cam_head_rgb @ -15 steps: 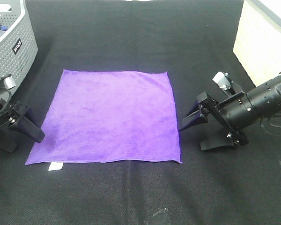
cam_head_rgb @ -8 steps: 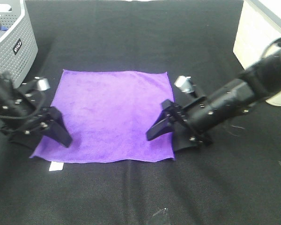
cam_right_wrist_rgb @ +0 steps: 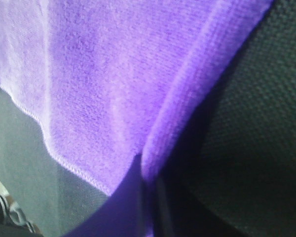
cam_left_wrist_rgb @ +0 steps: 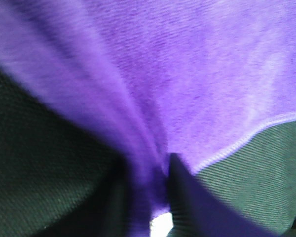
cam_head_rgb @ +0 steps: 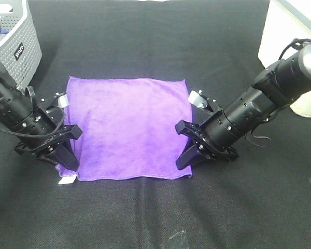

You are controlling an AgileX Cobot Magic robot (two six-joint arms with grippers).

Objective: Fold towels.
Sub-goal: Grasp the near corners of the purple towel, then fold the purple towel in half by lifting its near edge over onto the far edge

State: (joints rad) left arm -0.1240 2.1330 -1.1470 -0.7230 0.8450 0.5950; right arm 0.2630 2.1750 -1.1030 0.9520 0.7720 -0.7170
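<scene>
The purple towel (cam_head_rgb: pixel 127 124) lies flat on the black table, with its white tag (cam_head_rgb: pixel 67 180) at the near left corner. My left gripper (cam_head_rgb: pixel 67 162) is down on that near left corner. In the left wrist view the cloth (cam_left_wrist_rgb: pixel 187 74) bunches into a fold pinched between the dark fingers (cam_left_wrist_rgb: pixel 192 197). My right gripper (cam_head_rgb: pixel 185 161) is at the near right corner. In the right wrist view the hem of the towel (cam_right_wrist_rgb: pixel 113 84) is drawn up and pinched at the fingertips (cam_right_wrist_rgb: pixel 123 197). Both near corners are pulled slightly inward.
A grey perforated basket (cam_head_rgb: pixel 10 41) stands at the far left. A pale box (cam_head_rgb: pixel 290 41) stands at the far right. The black tabletop (cam_head_rgb: pixel 145 31) stretches beyond the towel and in front of it. A small clear scrap (cam_head_rgb: pixel 176 237) lies near the front edge.
Both arms have swung in from the towel's sides to its near corners and dropped onto them. The near edge of the towel is now drawn in narrower than a second ago.
</scene>
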